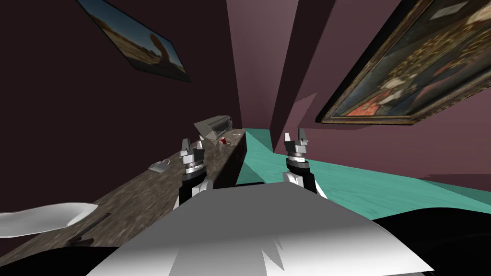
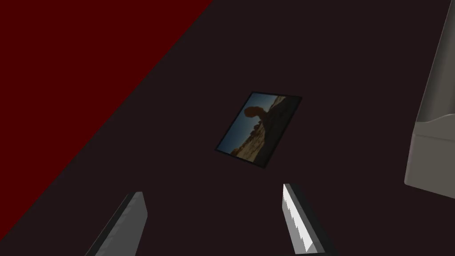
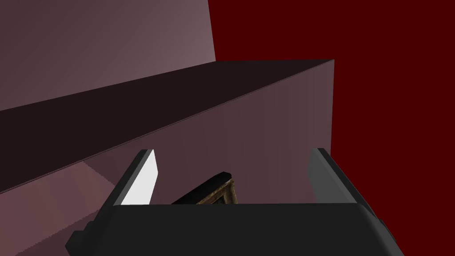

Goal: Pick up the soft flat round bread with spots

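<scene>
A long speckled stone counter [image 1: 144, 191] runs from near left to the far middle. On it, left of my left arm, lies a pale flattish thing [image 1: 159, 166]; I cannot tell what it is. Small bits [image 1: 235, 136] at the far end are too small to name. My left gripper [image 1: 192, 143] hangs open above the counter's right edge, its fingers [image 2: 129, 222] wide apart and nothing between them. Off the counter's right side, over the teal floor, my right gripper [image 1: 295, 136] is also open, with nothing between its fingers [image 3: 142, 180].
A grey box-like appliance [image 1: 214, 125] stands at the counter's far end, a small red thing [image 1: 223, 141] in front of it. A white basin [image 1: 43, 218] and a dark slim thing [image 1: 91, 226] are at the near left. Teal floor [image 1: 335, 182] lies right, between dark walls.
</scene>
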`<state>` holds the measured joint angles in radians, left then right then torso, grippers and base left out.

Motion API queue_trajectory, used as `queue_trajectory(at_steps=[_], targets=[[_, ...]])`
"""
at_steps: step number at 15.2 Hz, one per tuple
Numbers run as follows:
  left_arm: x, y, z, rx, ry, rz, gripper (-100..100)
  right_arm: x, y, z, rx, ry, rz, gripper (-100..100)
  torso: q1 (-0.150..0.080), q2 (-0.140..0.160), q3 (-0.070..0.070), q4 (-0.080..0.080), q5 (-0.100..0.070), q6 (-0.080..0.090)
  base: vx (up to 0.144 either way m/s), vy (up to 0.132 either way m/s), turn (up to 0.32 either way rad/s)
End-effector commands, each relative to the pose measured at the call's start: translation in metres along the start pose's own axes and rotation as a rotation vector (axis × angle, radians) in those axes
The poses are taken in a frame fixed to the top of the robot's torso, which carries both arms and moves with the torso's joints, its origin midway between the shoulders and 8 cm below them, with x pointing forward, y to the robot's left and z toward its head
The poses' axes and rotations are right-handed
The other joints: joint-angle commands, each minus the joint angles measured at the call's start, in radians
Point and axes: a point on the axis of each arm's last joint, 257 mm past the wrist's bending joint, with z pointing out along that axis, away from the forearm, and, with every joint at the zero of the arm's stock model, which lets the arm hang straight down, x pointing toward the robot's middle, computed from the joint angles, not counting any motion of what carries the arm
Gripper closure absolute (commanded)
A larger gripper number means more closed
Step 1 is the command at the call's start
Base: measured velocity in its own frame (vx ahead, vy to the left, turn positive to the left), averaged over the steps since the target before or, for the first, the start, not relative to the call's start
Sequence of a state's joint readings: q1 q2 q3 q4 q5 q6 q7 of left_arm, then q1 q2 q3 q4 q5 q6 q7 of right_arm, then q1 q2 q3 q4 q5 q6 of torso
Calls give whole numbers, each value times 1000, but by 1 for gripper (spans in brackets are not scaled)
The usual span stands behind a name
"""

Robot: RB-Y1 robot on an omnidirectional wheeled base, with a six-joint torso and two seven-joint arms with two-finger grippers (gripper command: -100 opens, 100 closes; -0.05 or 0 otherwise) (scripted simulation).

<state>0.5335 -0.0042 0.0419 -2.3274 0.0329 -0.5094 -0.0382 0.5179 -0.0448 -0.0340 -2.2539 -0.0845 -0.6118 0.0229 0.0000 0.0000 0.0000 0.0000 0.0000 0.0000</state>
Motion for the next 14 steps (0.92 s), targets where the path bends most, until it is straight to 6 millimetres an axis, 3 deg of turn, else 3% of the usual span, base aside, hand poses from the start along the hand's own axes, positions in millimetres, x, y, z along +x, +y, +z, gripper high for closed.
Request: queue_trajectory(at_steps=[1,9,14], targets=[[2,0,2,-2,34,19,-100,0,0,0,0,0,0,0,0,0,0,0,0,0,-8,-8,3],[-5,7,17,-42,117,121,-100,0,0,0,0,0,0,0,-4,4,2,1,-1,0,-41,-49,2],[-26,16,30,-97,118,191,-100,0,0,0,0,0,0,0,-4,2,1,1,-1,0,-30,-59,-11]])
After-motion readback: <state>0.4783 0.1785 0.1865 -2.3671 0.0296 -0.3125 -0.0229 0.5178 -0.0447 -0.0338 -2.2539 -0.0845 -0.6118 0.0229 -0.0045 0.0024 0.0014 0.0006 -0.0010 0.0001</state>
